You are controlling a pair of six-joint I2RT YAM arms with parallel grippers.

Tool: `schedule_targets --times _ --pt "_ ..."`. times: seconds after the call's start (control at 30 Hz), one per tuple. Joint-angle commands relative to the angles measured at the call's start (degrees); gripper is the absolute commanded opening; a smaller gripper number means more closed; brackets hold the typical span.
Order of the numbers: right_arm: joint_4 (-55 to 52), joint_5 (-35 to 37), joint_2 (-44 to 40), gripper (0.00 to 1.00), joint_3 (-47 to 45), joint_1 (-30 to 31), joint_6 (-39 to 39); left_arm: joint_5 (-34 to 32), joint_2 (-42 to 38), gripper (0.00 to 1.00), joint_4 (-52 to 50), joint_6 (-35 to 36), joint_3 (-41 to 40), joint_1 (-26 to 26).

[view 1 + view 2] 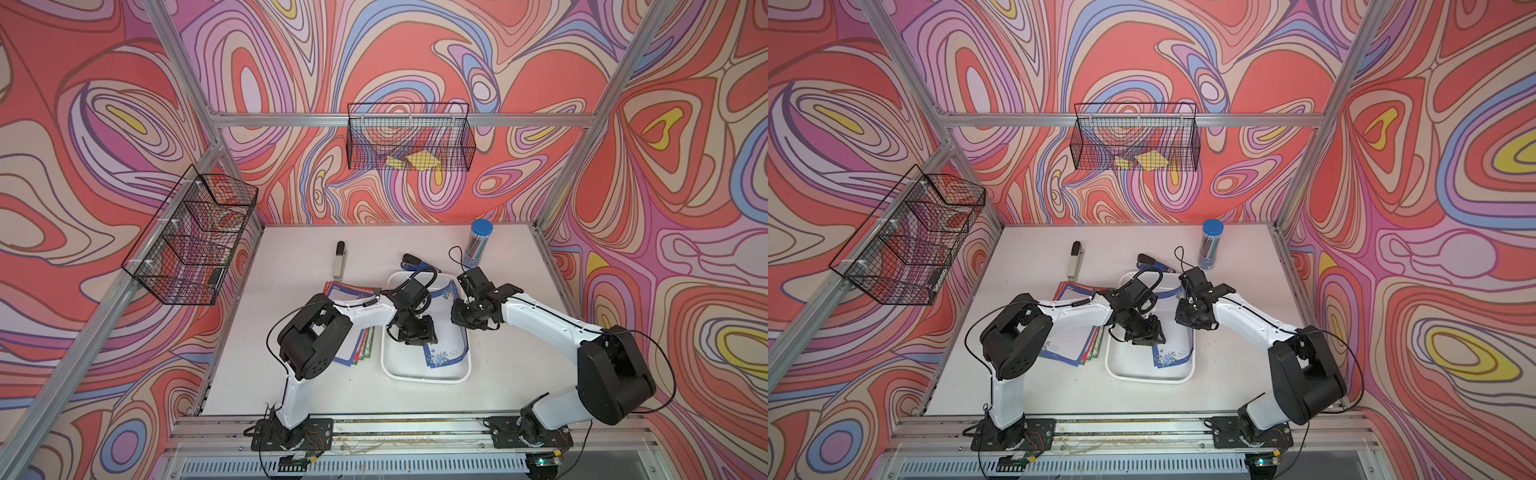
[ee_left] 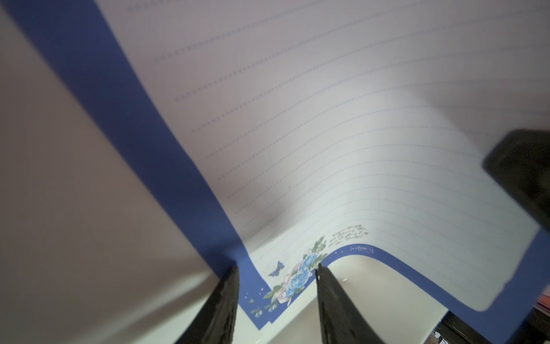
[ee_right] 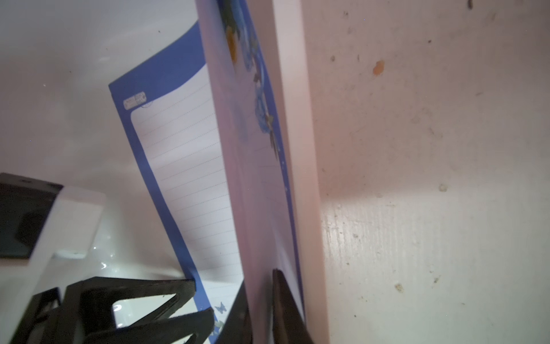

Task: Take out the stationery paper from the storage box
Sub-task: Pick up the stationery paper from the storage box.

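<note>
- The stationery paper still in play is blue-bordered sheets lying in the storage box, a white tray near the middle of the tabletop.
- In the left wrist view one sheet is bowed upward, its rose-and-butterfly corner low between the fingers; a second sheet corner peeks out just under it.
- The left pincer stands apart, straddling that corner without pressing on it.
- The right wrist view shows what the top views hide: the right pincer is clamped on the edge of a lifted blue sheet, which stands nearly on edge against the tray's right wall, with another blue sheet flat on the tray floor behind it.
- In both top views the two arms hide part of the tray; its near end and much of the sheet between the grippers show.
- A fanned pile of sheets with blue, red and green borders lies on the tabletop just beside the tray's left side, partly under the left arm.
- Toward the far edge: a blue stapler just beyond the tray, a beige stapler to its left, and a blue-lidded tube near the far right corner.
- Two wire baskets hang on the walls; the back basket holds yellow notes.
</note>
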Motion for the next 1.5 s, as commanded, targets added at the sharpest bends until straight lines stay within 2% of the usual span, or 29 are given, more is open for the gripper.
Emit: schedule_targets --times 0.0,0.03,0.33,0.47,0.7,0.8,0.97,1.13,1.3,1.47 --pt "-0.4 0.6 0.7 0.03 1.9 -0.1 -1.2 -5.5 -2.3 0.51 -8.1 2.0 0.5 -0.3" --pt "-0.5 0.6 0.6 0.00 2.3 -0.1 -1.4 -7.1 -3.7 0.53 -10.0 3.1 1.5 -0.3" --pt "0.2 -3.7 -2.2 0.00 7.4 -0.1 -4.8 -23.1 -16.8 0.58 -22.9 14.2 11.9 -0.1" --pt "2.5 -8.8 -5.5 0.00 9.8 -0.2 -7.3 -24.3 -22.6 0.58 -23.5 16.1 13.0 1.3" --pt "0.7 -18.2 -9.5 0.00 16.7 -0.2 -14.3 -22.4 -34.7 0.57 -17.1 22.7 10.9 3.5" --pt "1.3 -19.4 -12.2 0.00 17.4 -0.1 -16.6 -18.8 -38.6 0.57 -13.7 22.8 9.0 5.9" --pt "6.6 -26.5 -18.4 0.00 16.3 -0.1 -21.1 -4.4 -41.6 0.56 -4.9 21.2 4.0 10.4" --pt "7.0 -30.4 -24.1 0.00 18.2 -0.1 -28.6 7.1 -42.4 0.57 6.6 18.6 -0.8 11.0" --pt "-0.2 -30.9 -25.8 0.00 23.8 -0.1 -37.1 12.2 -42.9 0.60 14.9 17.9 -3.2 11.3" --pt "0.5 -30.5 -29.2 0.00 25.1 -0.1 -39.9 16.8 -45.5 0.63 21.8 19.1 -5.6 12.0"
